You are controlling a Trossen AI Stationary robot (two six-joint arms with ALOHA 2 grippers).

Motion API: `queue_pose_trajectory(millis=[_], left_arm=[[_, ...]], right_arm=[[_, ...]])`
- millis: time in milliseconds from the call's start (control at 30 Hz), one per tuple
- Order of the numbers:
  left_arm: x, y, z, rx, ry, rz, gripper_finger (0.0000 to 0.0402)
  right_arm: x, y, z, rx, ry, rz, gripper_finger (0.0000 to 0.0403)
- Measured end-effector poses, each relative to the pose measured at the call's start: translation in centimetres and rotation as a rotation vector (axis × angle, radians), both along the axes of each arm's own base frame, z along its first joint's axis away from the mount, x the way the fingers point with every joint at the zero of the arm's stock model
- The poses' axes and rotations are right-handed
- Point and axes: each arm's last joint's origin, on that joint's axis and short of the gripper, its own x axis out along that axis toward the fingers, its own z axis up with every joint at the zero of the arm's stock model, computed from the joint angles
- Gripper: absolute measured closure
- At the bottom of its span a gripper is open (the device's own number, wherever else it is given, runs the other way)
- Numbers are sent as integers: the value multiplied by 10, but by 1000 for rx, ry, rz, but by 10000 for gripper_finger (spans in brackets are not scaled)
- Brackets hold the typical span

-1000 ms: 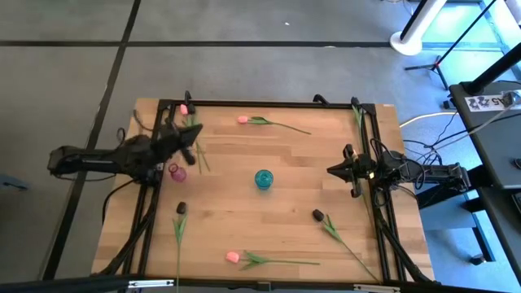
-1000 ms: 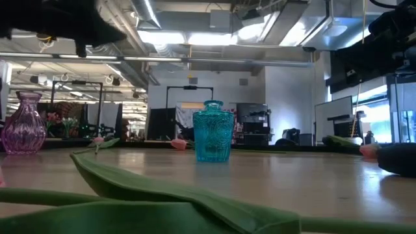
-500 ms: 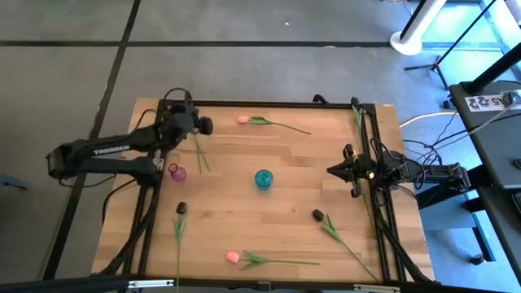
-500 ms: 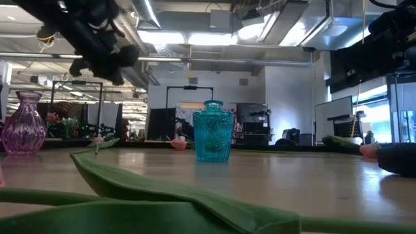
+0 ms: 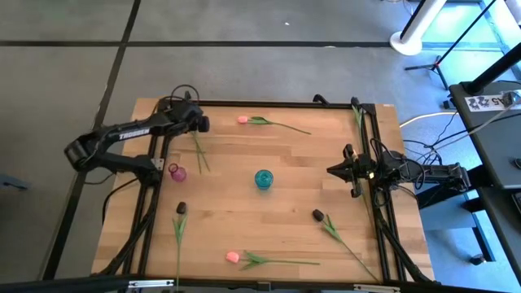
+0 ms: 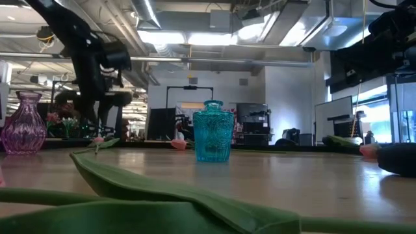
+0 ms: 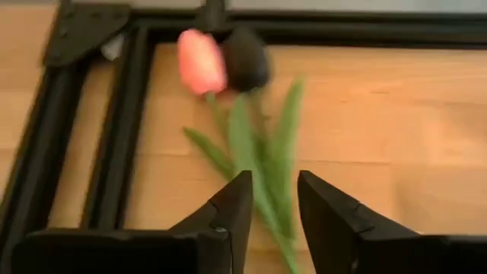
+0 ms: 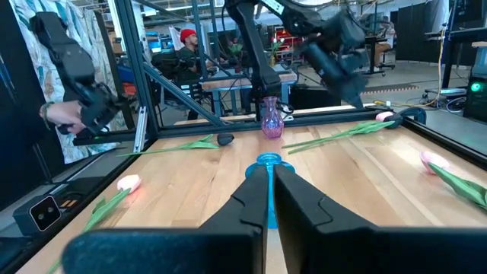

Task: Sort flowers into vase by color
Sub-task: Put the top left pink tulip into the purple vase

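Flowers are scattered all over the wooden table [image 5: 293, 179]. Two of them lie together in the far left corner: a pink tulip [image 7: 201, 61] and a dark tulip [image 7: 245, 58], buds side by side up against the black frame [image 7: 114, 137], stems and leaves running back across the wood. The left gripper [image 7: 266, 199] hangs right over those stems, fingers parted with a small gap, nothing between them. In the left wrist view the green stems run toward that gap and pass just under the fingertips [image 7: 237, 190], buds well ahead of them. Can't tell if the tips actually touch the stems.

Elsewhere, in the high view: another pink tulip [image 5: 242, 120] by the far edge, a dark one [image 5: 181, 208] near the left side, a dark one [image 5: 317, 215] toward the right front, and a pink one [image 5: 233, 257] at the near edge. A teal vase [image 5: 263, 179] stands mid-table, a small pink vase [image 5: 177, 172] toward the left side, both look empty.

The right gripper [image 8: 266, 176] waits at the table's right side, fingers pressed together, holding nothing.
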Motion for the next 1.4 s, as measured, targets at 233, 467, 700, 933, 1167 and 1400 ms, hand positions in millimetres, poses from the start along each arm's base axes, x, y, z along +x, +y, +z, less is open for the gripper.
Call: queue_pose_trajectory(millis=[233, 467, 700, 933, 1167, 1400], left_arm=[[-1, 14, -28, -86, 57, 100, 300], [2, 26, -44, -84, 52, 130, 306], [3, 28, -48, -103, 8, 158, 306], [8, 26, -48, -103, -12, 130, 306], [15, 24, -47, -84, -58, 120, 306], [25, 19, -46, -59, -85, 79, 306]], right_arm=[[0, 0, 0, 0, 0, 0, 379], [0, 0, 0, 0, 0, 0, 379], [0, 0, 0, 0, 0, 0, 379], [0, 0, 0, 0, 0, 0, 379], [0, 0, 0, 0, 0, 0, 379], [0, 0, 0, 0, 0, 0, 379]])
